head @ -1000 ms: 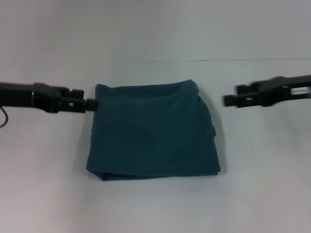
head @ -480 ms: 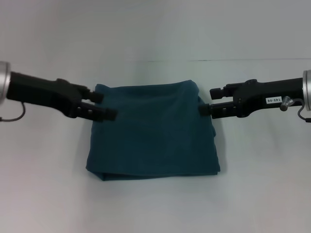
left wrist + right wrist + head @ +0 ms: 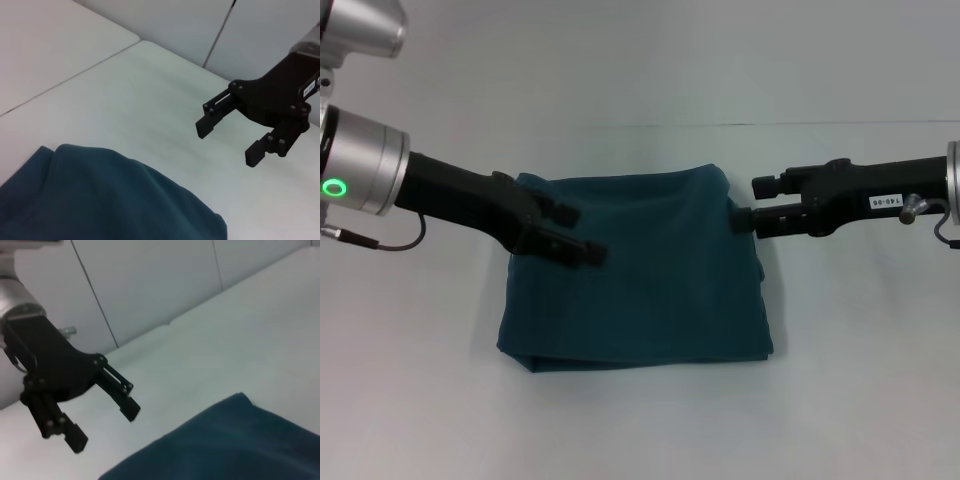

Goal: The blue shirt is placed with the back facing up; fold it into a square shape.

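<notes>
Shirt: blue shirt (image 3: 635, 270) lies folded into a rough square at the centre of the table (image 3: 640, 70), plain side up, no lettering showing. Layered fold edge runs along its 6 o'clock side; the 3 o'clock edge is uneven, with a small bulge of cloth.
Shirt, wrist views: only a rounded corner of cloth shows in each (image 3: 100, 195) (image 3: 225, 445).
Left gripper: left gripper (image 3: 578, 235) reaches in from 9 o'clock, over the shirt's 10 o'clock corner. Fingers spread, nothing between them, seen as a clear gap in the right wrist view (image 3: 102, 422). No contact with the cloth.
Right gripper: right gripper (image 3: 752, 203) comes in from 3 o'clock, at the shirt's 2 o'clock corner, just beside the edge. Fingers parted and empty in the left wrist view (image 3: 227, 140), above bare table.
Table: white, plain, a thin seam line running across at 12 o'clock.
</notes>
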You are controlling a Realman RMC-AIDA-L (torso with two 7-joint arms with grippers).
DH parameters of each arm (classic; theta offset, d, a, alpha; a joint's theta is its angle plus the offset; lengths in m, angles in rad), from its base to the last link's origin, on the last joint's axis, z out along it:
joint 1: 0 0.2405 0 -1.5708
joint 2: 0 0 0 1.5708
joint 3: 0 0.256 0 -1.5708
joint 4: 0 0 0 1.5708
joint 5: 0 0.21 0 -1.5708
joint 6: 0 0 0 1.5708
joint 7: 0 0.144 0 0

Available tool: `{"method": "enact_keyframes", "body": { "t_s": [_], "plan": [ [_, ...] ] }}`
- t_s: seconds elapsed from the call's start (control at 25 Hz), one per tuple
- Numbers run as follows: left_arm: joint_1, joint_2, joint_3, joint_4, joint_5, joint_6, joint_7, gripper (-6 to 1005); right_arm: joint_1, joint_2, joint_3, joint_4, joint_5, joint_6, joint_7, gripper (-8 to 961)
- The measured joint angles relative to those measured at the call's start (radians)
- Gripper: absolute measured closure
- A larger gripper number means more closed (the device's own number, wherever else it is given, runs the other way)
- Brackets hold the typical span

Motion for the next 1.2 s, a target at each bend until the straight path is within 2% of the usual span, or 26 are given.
{"method": "enact_keyframes", "body": {
  "t_s": [0.16,0.4,0.88,1.2],
  "plan": [
    [-0.012,0.003,-0.005,-0.009,-0.004,0.016,-0.035,186,-0.007,-0.002,-0.006,0.000,0.032,-0.015,-0.008,166],
    [-0.024,0.019,-0.023,-0.068,-0.007,0.065,-0.097,186,-0.008,-0.006,0.015,0.022,0.041,-0.021,0.112,166],
    [0.017,-0.010,-0.062,-0.084,-0.013,0.040,-0.078,186,-0.010,-0.020,0.027,0.079,0.099,-0.025,0.157,166],
    [0.025,-0.010,-0.075,-0.077,-0.021,0.050,-0.053,186,-0.012,-0.039,-0.001,0.079,0.095,-0.034,0.114,166]
  ]
}}
